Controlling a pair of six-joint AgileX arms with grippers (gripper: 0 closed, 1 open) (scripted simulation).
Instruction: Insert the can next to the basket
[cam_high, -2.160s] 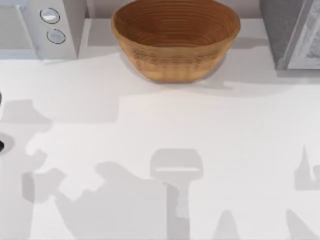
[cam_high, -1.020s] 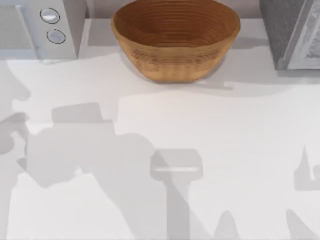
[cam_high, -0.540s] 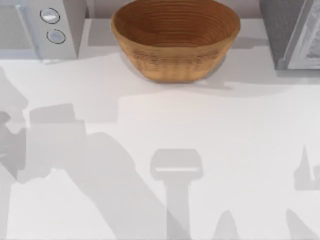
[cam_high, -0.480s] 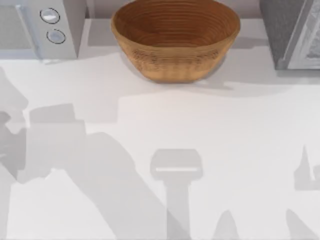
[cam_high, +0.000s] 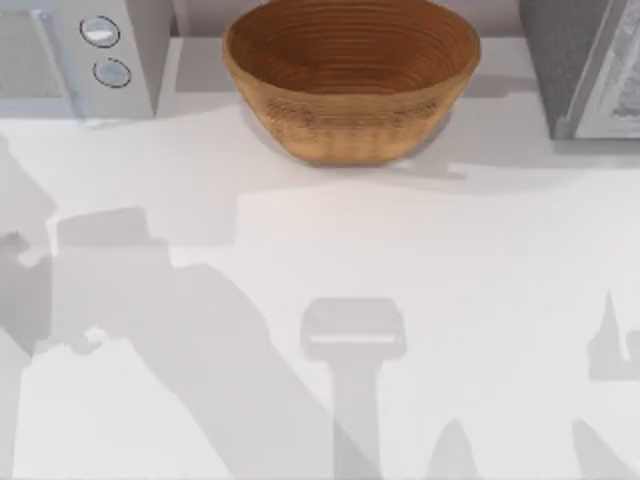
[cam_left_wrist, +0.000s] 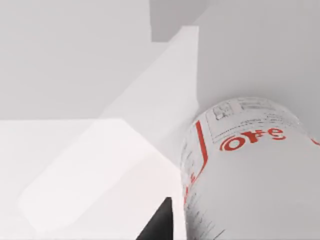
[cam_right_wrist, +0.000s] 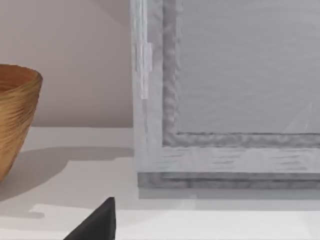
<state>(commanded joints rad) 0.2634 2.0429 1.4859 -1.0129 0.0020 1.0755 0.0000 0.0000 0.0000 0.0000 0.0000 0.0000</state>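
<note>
The basket (cam_high: 350, 75), orange-brown with ridged rings, stands at the back middle of the table, and its rim (cam_right_wrist: 17, 100) also shows in the right wrist view. The can (cam_left_wrist: 250, 170), silver-white with red markings, looms very close in the left wrist view, held above the white table. My left gripper (cam_left_wrist: 170, 225) is shut on it, with one dark finger (cam_left_wrist: 157, 227) against its side. A dark part of my right gripper (cam_right_wrist: 97, 225) hangs low over the table, to the right of the basket.
A white appliance (cam_high: 85, 55) with two round knobs stands at the back left. A grey box-like cabinet (cam_high: 585, 65) stands at the back right, and its framed front (cam_right_wrist: 225, 100) faces my right wrist. Arm shadows lie across the left and front of the white table (cam_high: 480, 270).
The left arm's shadow on the left side of the table has spread and shifted. The basket and the right arm's shadow have stayed put.
</note>
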